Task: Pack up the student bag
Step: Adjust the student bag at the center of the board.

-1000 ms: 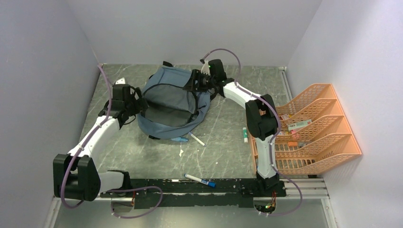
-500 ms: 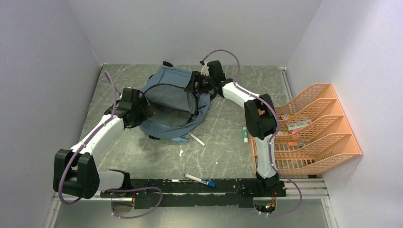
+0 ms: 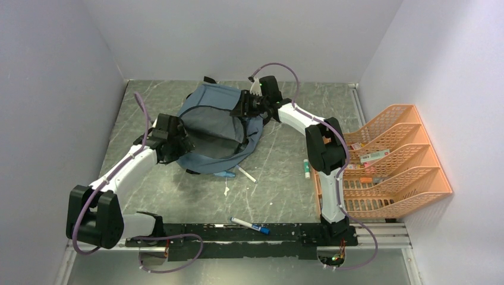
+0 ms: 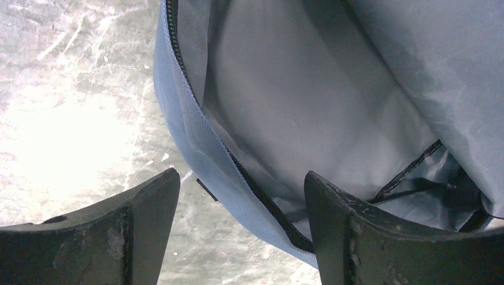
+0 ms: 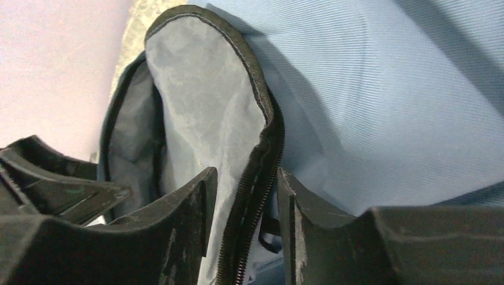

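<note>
Student bag (image 3: 217, 127) lies unzipped, well left of the orange rack (image 3: 410, 172). Left gripper (image 4: 241, 178) stands wide open astride the rim farthest from the rack. Right gripper (image 5: 246, 173) brackets the rack-side zipper edge; whether it is clamped cannot be told. Risk: soft fabric slips free and the mouth collapses.

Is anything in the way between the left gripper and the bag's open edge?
Nothing visible. The left gripper is open, and the zippered rim of the student bag lies right between its fingers.

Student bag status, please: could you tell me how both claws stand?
Soft grey-blue fabric backpack unzipped, mouth unobstructed. Left claw open, straddling its left rim. Right claw astride its far-right rim, grip unclear.
</note>
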Available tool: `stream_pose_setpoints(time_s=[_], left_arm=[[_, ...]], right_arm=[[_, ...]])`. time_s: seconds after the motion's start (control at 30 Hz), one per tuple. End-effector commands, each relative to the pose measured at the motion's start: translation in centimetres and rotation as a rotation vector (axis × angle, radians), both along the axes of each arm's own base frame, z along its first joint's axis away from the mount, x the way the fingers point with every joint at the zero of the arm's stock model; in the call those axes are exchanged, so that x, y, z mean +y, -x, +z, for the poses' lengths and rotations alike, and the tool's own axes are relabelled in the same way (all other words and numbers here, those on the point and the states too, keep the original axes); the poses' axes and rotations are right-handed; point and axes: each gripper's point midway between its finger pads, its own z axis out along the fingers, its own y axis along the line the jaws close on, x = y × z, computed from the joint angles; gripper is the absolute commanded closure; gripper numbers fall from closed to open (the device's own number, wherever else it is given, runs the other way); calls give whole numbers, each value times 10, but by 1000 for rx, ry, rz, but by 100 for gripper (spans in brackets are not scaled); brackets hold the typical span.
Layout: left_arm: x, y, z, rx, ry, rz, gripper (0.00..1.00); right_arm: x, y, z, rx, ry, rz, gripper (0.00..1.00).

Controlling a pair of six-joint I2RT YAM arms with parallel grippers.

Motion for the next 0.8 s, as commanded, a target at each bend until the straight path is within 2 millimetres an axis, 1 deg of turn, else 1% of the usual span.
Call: stream_pose_setpoints(time_s=[0.0, 0.13, 0.27, 0.37, 0.43, 0.53, 0.6, 0.77], left_arm=[[1, 7, -2, 18, -14, -5, 21], [2, 14, -3, 24, -16, -11, 26], [3, 22, -4, 32, -12, -15, 31], [5, 26, -2, 29, -17, -19, 38], [7, 28, -1, 29, -25, -19, 42], [8, 29, 0, 31, -34, -21, 47], [8, 29, 0, 32, -33, -21, 48], [9, 31, 4, 27, -37, -22, 49]], right_arm=[[12, 13, 20, 15, -101, 74, 58], [14, 18, 24, 27, -119, 91, 68], [12, 17, 33, -19, -99, 94, 80], [11, 22, 39, -49, -77, 105, 83], [16, 30, 44, -80, -70, 138, 83], [30, 51, 53, -121, -81, 219, 83], [39, 66, 61, -150, -97, 269, 83], [53, 108, 63, -185, -91, 373, 82]])
